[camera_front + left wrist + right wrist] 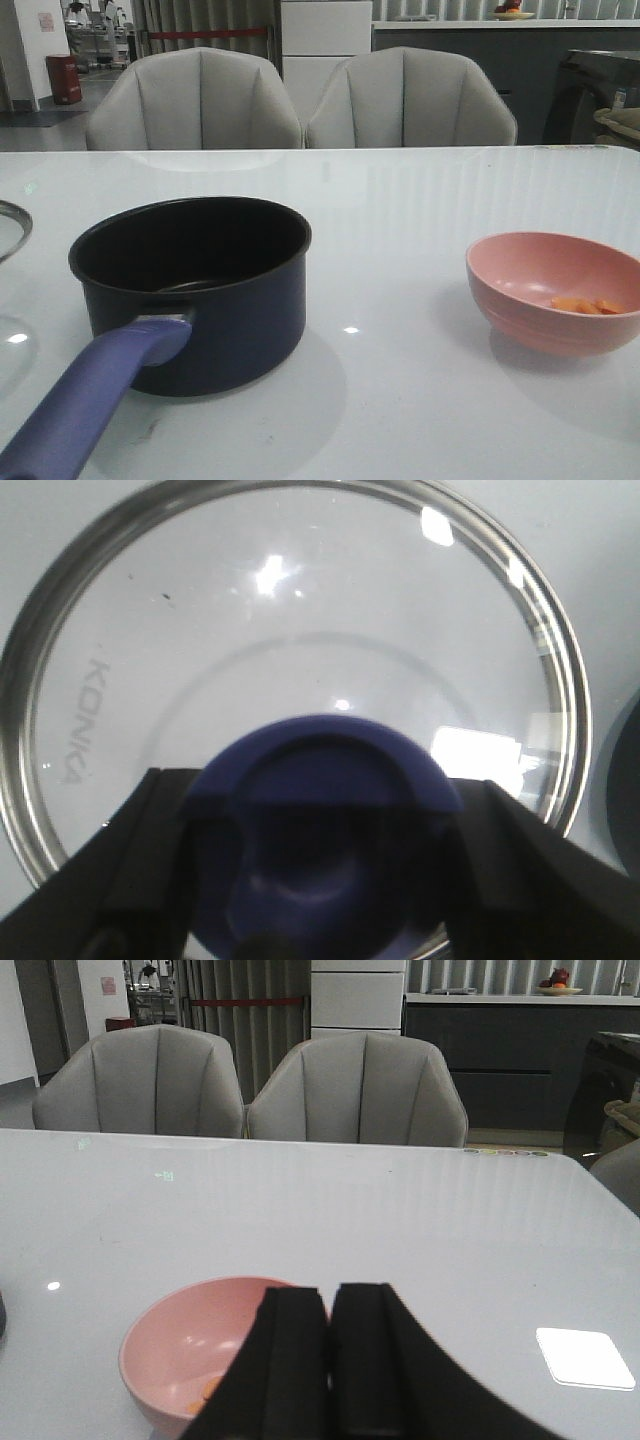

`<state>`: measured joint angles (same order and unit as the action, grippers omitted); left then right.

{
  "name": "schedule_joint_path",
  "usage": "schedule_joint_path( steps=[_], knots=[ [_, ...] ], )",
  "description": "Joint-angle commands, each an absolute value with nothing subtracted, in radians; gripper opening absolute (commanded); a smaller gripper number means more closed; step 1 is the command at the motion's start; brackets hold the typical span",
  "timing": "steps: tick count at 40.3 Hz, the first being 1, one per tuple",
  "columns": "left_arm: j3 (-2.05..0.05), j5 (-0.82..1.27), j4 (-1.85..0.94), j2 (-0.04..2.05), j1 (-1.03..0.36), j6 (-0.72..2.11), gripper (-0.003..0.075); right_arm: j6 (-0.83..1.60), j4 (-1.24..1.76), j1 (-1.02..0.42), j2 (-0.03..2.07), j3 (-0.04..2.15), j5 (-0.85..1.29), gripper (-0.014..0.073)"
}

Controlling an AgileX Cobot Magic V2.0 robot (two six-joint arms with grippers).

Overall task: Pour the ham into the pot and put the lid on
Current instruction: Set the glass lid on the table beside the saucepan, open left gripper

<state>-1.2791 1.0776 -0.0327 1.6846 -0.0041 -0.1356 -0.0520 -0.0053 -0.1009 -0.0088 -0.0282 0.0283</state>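
The glass lid with a metal rim fills the left wrist view. My left gripper has its fingers pressed on either side of the blue-purple knob. In the front view only the lid's rim shows, at the far left edge. The dark navy pot stands left of centre, empty, its purple-blue handle pointing toward me. The ham lies in the pink bowl at the right. My right gripper is shut and empty, just on the near side of the bowl, where the ham also shows.
Two grey chairs stand behind the white glossy table. The pot's edge shows beside the lid in the left wrist view. Neither arm shows in the front view.
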Motion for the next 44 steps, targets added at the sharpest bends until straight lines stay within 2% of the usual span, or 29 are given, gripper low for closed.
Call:
schedule_joint_path(
  steps=[1, 9, 15, 37, 40, 44],
  knots=[
    [-1.233, 0.967, -0.076, 1.629, 0.038, -0.108, 0.0249, -0.049, -0.016, -0.096, -0.029, -0.036, -0.055, 0.0141],
    [-1.139, 0.861, -0.087, 1.629, 0.103, -0.092, 0.0249, -0.049, -0.016, -0.096, -0.029, -0.036, -0.055, 0.0141],
    [-1.126, 0.826, -0.091, 1.635, 0.102, -0.039, 0.0249, -0.049, -0.016, -0.096, -0.029, -0.036, -0.055, 0.0141],
    [-1.123, 0.831, -0.095, 1.749, 0.088, -0.034, 0.0256, -0.049, -0.016, -0.094, -0.029, -0.036, -0.055, 0.0141],
    [-1.123, 0.831, -0.095, 1.762, 0.071, -0.010, 0.0298, -0.049, -0.016, -0.094, -0.029, -0.036, -0.055, 0.0141],
    [-1.123, 0.838, -0.095, 1.779, 0.046, 0.011, 0.0454, -0.049, -0.016, -0.094, -0.029, -0.036, -0.055, 0.0141]
  ],
)
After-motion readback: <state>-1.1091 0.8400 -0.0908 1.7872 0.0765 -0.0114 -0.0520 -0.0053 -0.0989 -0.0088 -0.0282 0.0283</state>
